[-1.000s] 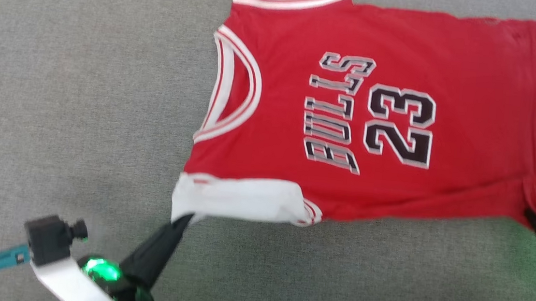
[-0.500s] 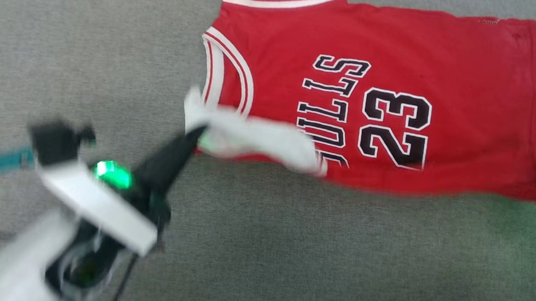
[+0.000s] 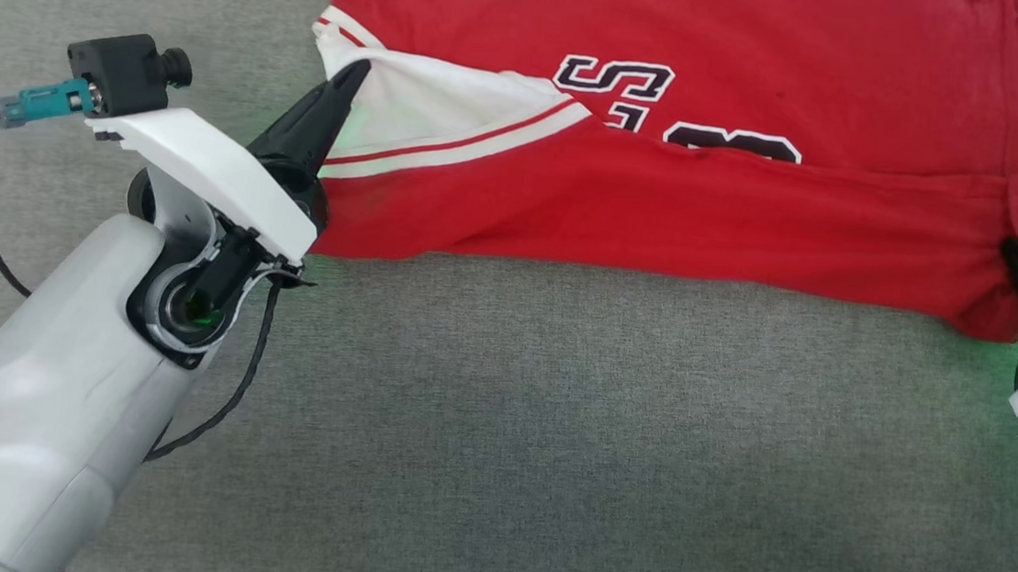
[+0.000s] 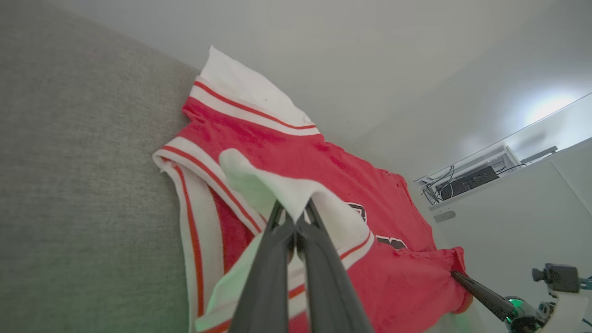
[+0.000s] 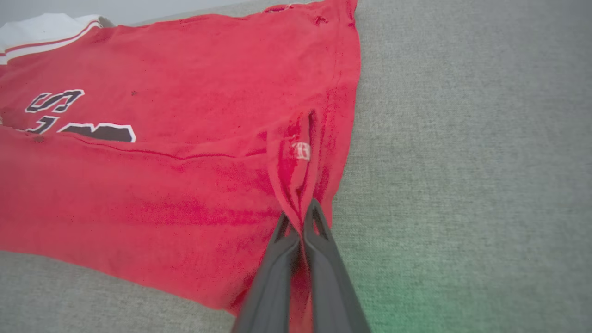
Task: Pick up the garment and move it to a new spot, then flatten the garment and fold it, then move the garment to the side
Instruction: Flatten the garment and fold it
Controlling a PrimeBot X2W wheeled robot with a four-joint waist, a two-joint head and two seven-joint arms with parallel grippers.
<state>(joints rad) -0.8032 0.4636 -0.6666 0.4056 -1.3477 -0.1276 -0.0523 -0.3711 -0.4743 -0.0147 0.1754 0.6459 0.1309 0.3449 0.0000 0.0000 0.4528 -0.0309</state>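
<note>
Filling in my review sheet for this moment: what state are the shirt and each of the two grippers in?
garment: on the grey surface, partly folded, near edge drawn over the lettering.
left gripper: shut on the garment's white sleeve.
right gripper: shut on the garment's red hem corner.

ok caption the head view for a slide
Left tool and right tool hold the near edge of the garment folded over its lettering.
</note>
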